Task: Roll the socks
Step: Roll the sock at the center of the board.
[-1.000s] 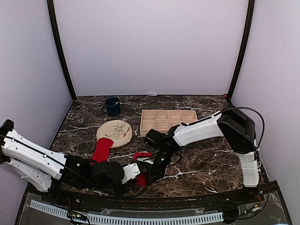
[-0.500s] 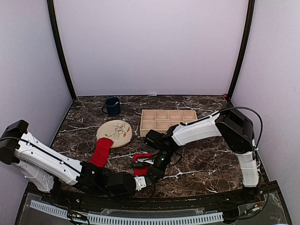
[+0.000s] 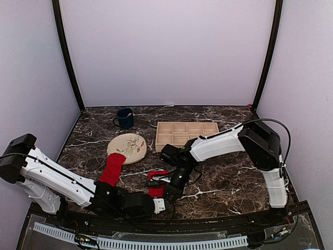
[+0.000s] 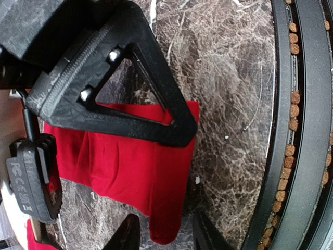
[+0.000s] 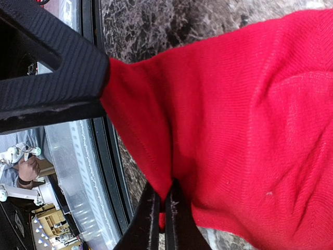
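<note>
On table (image 3: 223, 172): plate (image 3: 128, 146) touches flat sock (image 3: 113, 167) | right gripper (image 5: 163, 190) pinches, half-hides folded sock (image 5: 234, 130)

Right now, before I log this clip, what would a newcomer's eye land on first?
Bright red on the dark marble table: one long sock lies flat, reaching the near rim of the plate. The other sock sits bunched near the front edge: the right hand pinches its cloth shut, and the left hand stands open around its corner.

Blue mug (image 3: 124, 118), patterned plate (image 3: 131, 145), compartment tray (image 3: 187, 124)
</note>
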`<state>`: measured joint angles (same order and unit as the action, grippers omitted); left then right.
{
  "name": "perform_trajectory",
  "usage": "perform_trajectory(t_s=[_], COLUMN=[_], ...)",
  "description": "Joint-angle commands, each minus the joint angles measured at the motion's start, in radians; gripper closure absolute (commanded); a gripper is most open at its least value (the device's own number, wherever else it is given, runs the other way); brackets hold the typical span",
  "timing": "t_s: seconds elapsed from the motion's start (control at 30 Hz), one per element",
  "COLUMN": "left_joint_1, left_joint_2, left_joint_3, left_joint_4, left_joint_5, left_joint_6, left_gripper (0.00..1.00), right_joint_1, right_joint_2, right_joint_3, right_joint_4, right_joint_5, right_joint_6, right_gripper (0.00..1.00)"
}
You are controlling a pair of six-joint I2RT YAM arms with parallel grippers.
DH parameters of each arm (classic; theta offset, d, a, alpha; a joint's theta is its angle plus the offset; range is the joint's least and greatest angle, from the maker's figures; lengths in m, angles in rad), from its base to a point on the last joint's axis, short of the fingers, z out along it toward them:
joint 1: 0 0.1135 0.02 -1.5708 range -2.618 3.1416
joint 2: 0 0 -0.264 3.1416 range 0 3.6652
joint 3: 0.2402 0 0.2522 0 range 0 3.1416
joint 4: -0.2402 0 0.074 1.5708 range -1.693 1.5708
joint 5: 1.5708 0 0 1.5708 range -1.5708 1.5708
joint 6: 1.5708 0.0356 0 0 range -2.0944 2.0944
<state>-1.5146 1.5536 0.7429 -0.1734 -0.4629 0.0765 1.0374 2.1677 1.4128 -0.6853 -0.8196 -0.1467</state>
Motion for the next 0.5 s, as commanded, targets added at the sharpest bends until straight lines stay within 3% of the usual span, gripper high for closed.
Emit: perform_trajectory(t_s=[0.0,0.17,0.47], left_joint_1=[-0.007,-0.02,-0.031], left_joint_2=[-0.024,-0.055,-0.02], left_joint_3=[0.014,-0.005,0.003], left_joint_4=[0.026,0.061,0.049], left_joint_5=[-0.048,-0.052,0.005], left_joint_6=[0.041,0.089,0.11], left_gripper=[0.64,0.66,0.78], right_joint_1=[-0.006,-0.006,-0.007], right_joint_2=[0.038,0.039,0.037], right_joint_3=[0.0,0.002,0.002], right_joint_4=[-0.041,-0.042,-0.043], right_joint_5=[0.044,0.037,0.022], right_joint_6=[-0.013,-0.013,-0.011], right_gripper=[0.96,0.96,0.96])
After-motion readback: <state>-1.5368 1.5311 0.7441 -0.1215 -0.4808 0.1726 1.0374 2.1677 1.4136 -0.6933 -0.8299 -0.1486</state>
